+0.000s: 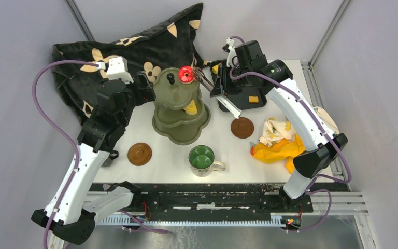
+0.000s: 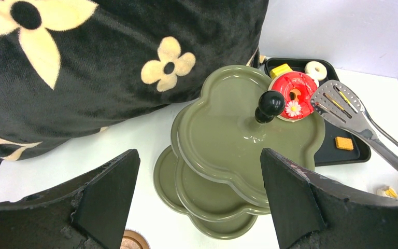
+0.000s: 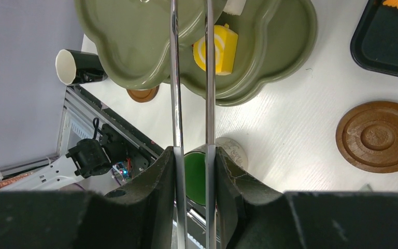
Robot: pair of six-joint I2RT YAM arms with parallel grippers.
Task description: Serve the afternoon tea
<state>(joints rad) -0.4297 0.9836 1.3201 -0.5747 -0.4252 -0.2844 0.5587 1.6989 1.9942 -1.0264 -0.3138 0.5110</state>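
Yellow cake (image 1: 190, 108) sits on the stand (image 1: 179, 111), red donut (image 1: 186, 74) at its top tier; pastries (image 2: 316, 69) remain in the tray (image 2: 342, 155). Right end effector (image 3: 192, 155) grasps tongs (image 3: 173, 78); left end effector (image 2: 199, 155) hangs released.

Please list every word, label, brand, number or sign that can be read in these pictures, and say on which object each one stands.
No text can be read in any view.
Mug: faint grey marks on its outer wall, seen in the right wrist view, too blurred to read.
Black pillow: only cream flower shapes, no letters.
Red donut: a small daisy, no writing.
Metal tongs: no stamp visible.
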